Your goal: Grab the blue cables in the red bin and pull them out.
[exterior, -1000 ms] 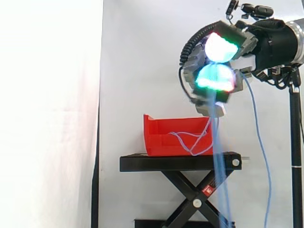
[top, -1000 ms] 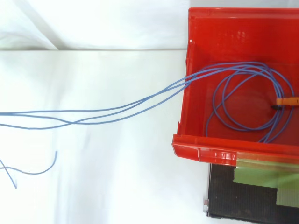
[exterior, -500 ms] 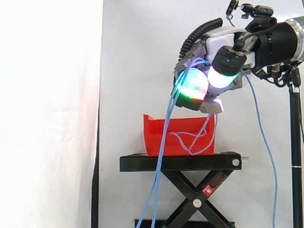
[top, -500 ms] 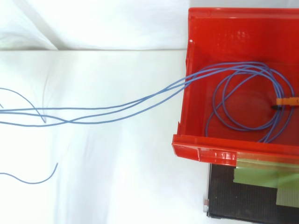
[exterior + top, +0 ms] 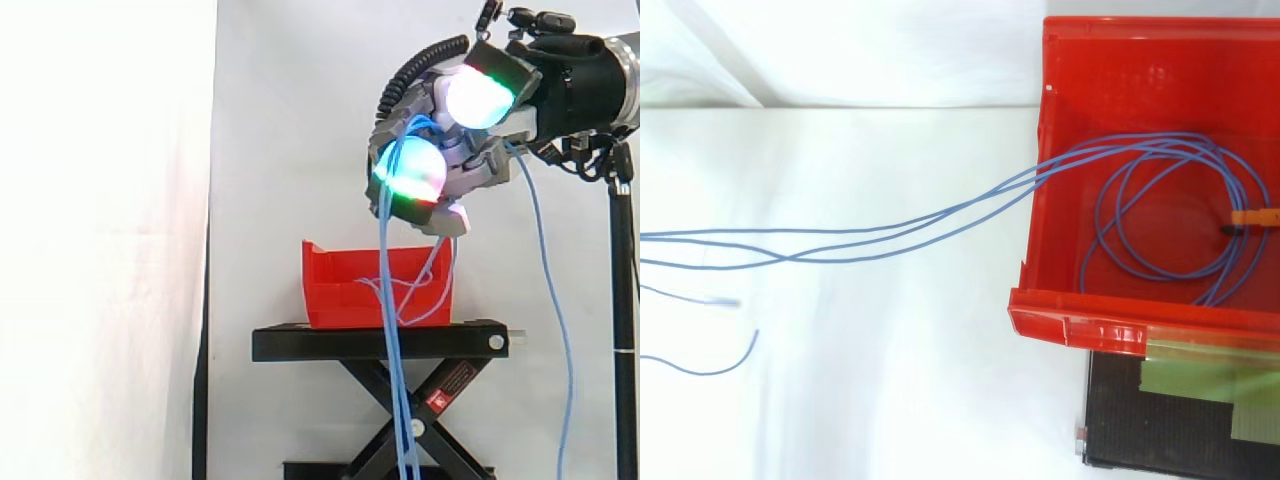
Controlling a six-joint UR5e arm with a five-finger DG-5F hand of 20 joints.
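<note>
Your red plastic open-fronted bin sits on the black scissor-lift stand, with the white curtain behind and a black tripod pole at the right edge. From above, strips of green tape lie on the stand's top just beside the bin. The thin blue cables are only partly out. A coil of them lies on the bin floor, and a small orange tag sits on the coil near its right side. Several strands cross the bin's left wall and run off to the left edge of the top view.

In the side view those strands hang straight down from the hand, passing in front of the bin and the stand. Another strand droops to the right of the stand. The hand is above and right of the bin, tipped downward. Its fingers are curled round the blue cables, with its fingertips glowing cyan, green and red.
</note>
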